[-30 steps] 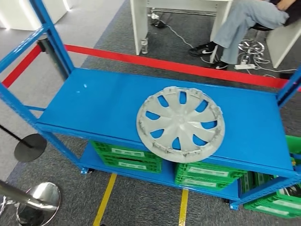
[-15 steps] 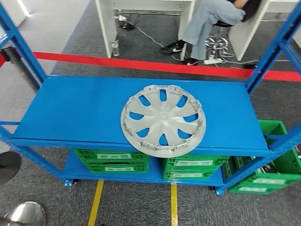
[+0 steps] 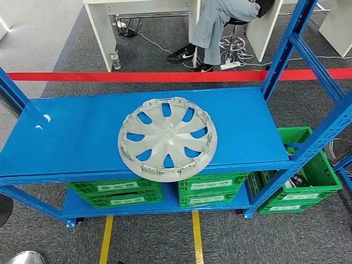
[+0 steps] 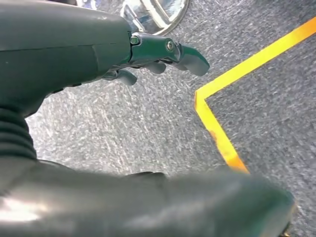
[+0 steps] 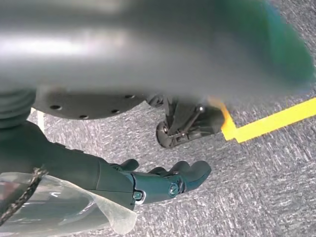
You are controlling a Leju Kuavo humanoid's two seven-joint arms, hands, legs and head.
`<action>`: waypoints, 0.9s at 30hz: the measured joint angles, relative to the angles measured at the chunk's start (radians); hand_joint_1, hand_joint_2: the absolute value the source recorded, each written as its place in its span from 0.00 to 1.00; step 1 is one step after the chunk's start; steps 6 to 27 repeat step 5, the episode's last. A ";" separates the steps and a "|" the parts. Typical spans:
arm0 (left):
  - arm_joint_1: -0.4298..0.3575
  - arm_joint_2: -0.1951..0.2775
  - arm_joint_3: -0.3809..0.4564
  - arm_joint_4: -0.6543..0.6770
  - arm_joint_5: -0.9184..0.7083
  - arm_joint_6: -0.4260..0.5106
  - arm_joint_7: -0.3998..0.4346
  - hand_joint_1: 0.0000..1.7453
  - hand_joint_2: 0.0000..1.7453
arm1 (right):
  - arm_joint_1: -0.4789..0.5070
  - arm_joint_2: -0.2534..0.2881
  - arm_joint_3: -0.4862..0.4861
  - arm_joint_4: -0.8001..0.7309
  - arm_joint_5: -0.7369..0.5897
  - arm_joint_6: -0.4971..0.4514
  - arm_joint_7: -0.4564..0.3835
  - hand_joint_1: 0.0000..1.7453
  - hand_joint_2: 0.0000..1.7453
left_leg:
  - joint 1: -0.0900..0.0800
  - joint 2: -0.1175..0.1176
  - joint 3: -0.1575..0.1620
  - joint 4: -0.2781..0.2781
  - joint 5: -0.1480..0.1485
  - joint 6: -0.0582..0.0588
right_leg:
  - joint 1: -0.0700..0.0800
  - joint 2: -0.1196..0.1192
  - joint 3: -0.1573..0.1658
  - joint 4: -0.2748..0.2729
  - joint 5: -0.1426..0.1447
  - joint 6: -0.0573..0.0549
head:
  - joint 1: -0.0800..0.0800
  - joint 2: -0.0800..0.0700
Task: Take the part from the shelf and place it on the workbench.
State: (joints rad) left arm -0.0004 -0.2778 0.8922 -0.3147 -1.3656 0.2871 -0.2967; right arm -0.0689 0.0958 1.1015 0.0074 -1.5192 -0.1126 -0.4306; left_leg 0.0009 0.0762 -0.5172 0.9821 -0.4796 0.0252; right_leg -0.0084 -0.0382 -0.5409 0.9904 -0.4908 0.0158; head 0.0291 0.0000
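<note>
Robot squares up to the shelf; part untouched.

The view has swung since a second ago, bringing the blue metal shelf [image 3: 83, 132] square on. Left hand [image 4: 164, 52] hangs empty, fingers loosely extended; the grey plastic hubcap [image 3: 167, 138] lies on the shelf's front edge; right hand [image 5: 168, 180] likewise empty. I judge the reach has yet to begin.

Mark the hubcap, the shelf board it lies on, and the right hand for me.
hubcap [image 3: 168, 137], head view, on its centre hub.
shelf board [image 3: 78, 132], head view, on bare blue surface beside the hubcap.
right hand [image 5: 149, 180], right wrist view, on the middle of the hand.
</note>
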 joint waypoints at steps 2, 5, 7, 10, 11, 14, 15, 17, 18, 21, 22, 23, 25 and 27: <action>0.001 0.002 -0.008 -0.001 0.024 -0.005 0.023 0.00 1.00 | 0.002 0.000 -0.019 -0.002 0.009 -0.002 0.019 0.00 1.00 | 0.002 0.000 0.000 -0.002 0.001 -0.013 | 0.002 -0.001 -0.001 0.001 -0.001 -0.004 | 0.000 0.000; 0.003 0.004 -0.028 -0.003 0.070 -0.016 0.040 0.00 1.00 | 0.005 0.000 -0.051 -0.006 0.043 -0.002 0.039 0.00 1.00 | 0.005 0.000 0.000 -0.003 0.001 -0.030 | 0.004 -0.001 -0.002 0.003 -0.001 -0.007 | 0.001 0.000; 0.003 0.004 -0.028 -0.003 0.070 -0.016 0.040 0.00 1.00 | 0.005 0.000 -0.051 -0.006 0.043 -0.002 0.039 0.00 1.00 | 0.005 0.000 0.000 -0.003 0.001 -0.030 | 0.004 -0.001 -0.002 0.003 -0.001 -0.007 | 0.001 0.000; 0.003 0.004 -0.028 -0.003 0.070 -0.016 0.040 0.00 1.00 | 0.005 0.000 -0.051 -0.006 0.043 -0.002 0.039 0.00 1.00 | 0.005 0.000 0.000 -0.003 0.001 -0.030 | 0.004 -0.001 -0.002 0.003 -0.001 -0.007 | 0.001 0.000; 0.003 0.004 -0.028 -0.003 0.070 -0.016 0.040 0.00 1.00 | 0.005 0.000 -0.051 -0.006 0.043 -0.002 0.039 0.00 1.00 | 0.005 0.000 0.000 -0.003 0.001 -0.030 | 0.004 -0.001 -0.002 0.003 -0.001 -0.007 | 0.001 0.000; 0.003 0.004 -0.028 -0.003 0.070 -0.016 0.040 0.00 1.00 | 0.005 0.000 -0.051 -0.006 0.043 -0.002 0.039 0.00 1.00 | 0.005 0.000 0.000 -0.003 0.001 -0.030 | 0.004 -0.001 -0.002 0.003 -0.001 -0.007 | 0.001 0.000; 0.003 0.004 -0.028 -0.003 0.070 -0.016 0.040 0.00 1.00 | 0.005 0.000 -0.051 -0.006 0.043 -0.002 0.039 0.00 1.00 | 0.005 0.000 0.000 -0.003 0.001 -0.030 | 0.004 -0.001 -0.002 0.003 -0.001 -0.007 | 0.001 0.000; 0.003 0.004 -0.028 -0.003 0.070 -0.016 0.040 0.00 1.00 | 0.005 0.000 -0.051 -0.006 0.043 -0.002 0.039 0.00 1.00 | 0.005 0.000 0.000 -0.003 0.001 -0.030 | 0.004 -0.001 -0.002 0.003 -0.001 -0.007 | 0.001 0.000; 0.003 0.004 -0.028 -0.003 0.070 -0.016 0.040 0.00 1.00 | 0.005 0.000 -0.051 -0.006 0.043 -0.002 0.039 0.00 1.00 | 0.005 0.000 0.000 -0.003 0.001 -0.030 | 0.004 -0.001 -0.002 0.003 -0.001 -0.007 | 0.001 0.000; 0.003 0.004 -0.028 -0.003 0.070 -0.016 0.040 0.00 1.00 | 0.005 0.000 -0.051 -0.006 0.043 -0.002 0.039 0.00 1.00 | 0.005 0.000 0.000 -0.003 0.001 -0.030 | 0.004 -0.001 -0.002 0.003 -0.001 -0.007 | 0.001 0.000; 0.003 0.004 -0.028 -0.003 0.070 -0.016 0.040 0.00 1.00 | 0.005 0.000 -0.051 -0.006 0.043 -0.002 0.039 0.00 1.00 | 0.005 0.000 0.000 -0.003 0.001 -0.030 | 0.004 -0.001 -0.002 0.003 -0.001 -0.007 | 0.001 0.000; 0.003 0.004 -0.028 -0.003 0.070 -0.016 0.040 0.00 1.00 | 0.005 0.000 -0.051 -0.006 0.043 -0.002 0.039 0.00 1.00 | 0.005 0.000 0.000 -0.003 0.001 -0.030 | 0.004 -0.001 -0.002 0.003 -0.001 -0.007 | 0.001 0.000; 0.003 0.004 -0.028 -0.003 0.070 -0.016 0.040 0.00 1.00 | 0.005 0.000 -0.051 -0.006 0.043 -0.002 0.039 0.00 1.00 | 0.005 0.000 0.000 -0.003 0.001 -0.030 | 0.004 -0.001 -0.002 0.003 -0.001 -0.007 | 0.001 0.000; 0.003 0.004 -0.028 -0.003 0.070 -0.016 0.040 0.00 1.00 | 0.005 0.000 -0.051 -0.006 0.043 -0.002 0.039 0.00 1.00 | 0.005 0.000 0.000 -0.003 0.001 -0.030 | 0.004 -0.001 -0.002 0.003 -0.001 -0.007 | 0.001 0.000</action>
